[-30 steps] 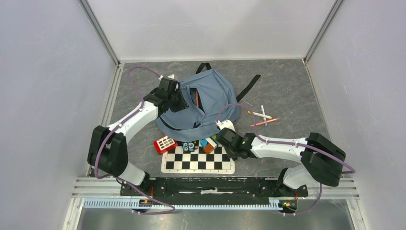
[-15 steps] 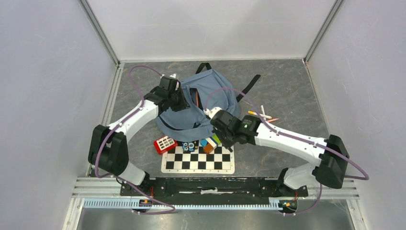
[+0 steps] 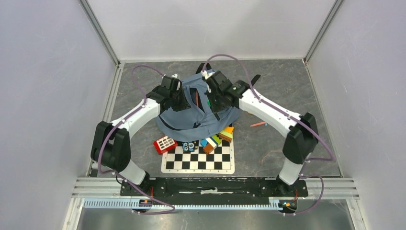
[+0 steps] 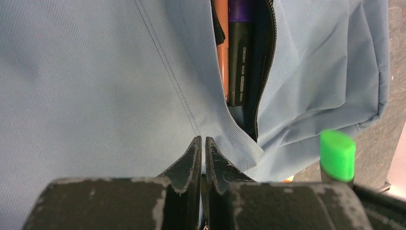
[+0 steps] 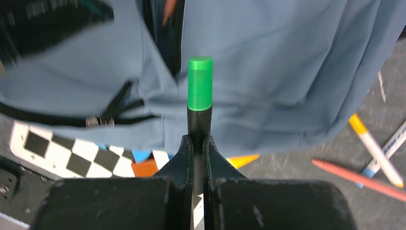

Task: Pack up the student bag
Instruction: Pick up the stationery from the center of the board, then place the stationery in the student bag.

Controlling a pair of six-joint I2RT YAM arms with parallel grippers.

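Both closed: left fingers (image 4: 189, 162) empty above student bag (image 4: 95, 96) fabric; right fingers (image 5: 184, 158) grip green-capped marker (image 5: 200, 91).

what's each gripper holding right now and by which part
The right gripper holds the black marker with a green cap by its black barrel; the left gripper holds nothing, closed above the dusty-blue fabric backpack near its zip-opening edge.

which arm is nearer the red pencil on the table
Right: the right arm passes just beside the pencil; the left arm is across the student bag from it.
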